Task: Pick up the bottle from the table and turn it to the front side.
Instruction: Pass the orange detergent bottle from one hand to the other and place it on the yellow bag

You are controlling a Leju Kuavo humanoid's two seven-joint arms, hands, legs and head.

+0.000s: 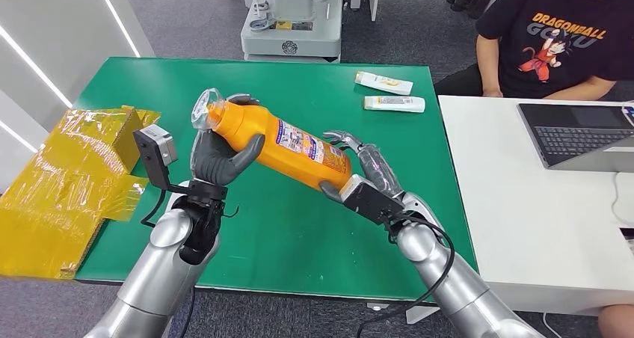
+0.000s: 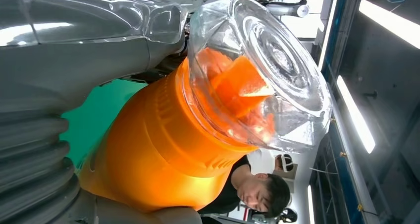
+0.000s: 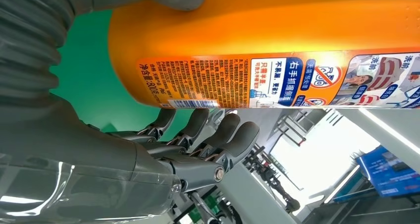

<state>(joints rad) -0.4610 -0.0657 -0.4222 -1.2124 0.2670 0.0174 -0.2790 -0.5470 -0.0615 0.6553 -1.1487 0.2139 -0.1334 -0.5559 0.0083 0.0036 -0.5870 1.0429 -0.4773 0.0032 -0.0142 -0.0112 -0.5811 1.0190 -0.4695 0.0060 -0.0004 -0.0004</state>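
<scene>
Our office-lab: grey carpet, white desk [image 1: 523, 226] with laptop [image 1: 579, 134], green test table [image 1: 299, 226], grey machine base [image 1: 291, 24] behind.

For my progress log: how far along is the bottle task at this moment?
Pickup looks done: the orange bottle is off the green table. In hand: the left hand grips near its clear cap, the right hand holds its base. Left: the fine-print label faces up, so the turn seems unfinished.

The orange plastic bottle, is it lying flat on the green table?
No, the orange plastic bottle is up in the air above the green table, held by both hands.
</scene>
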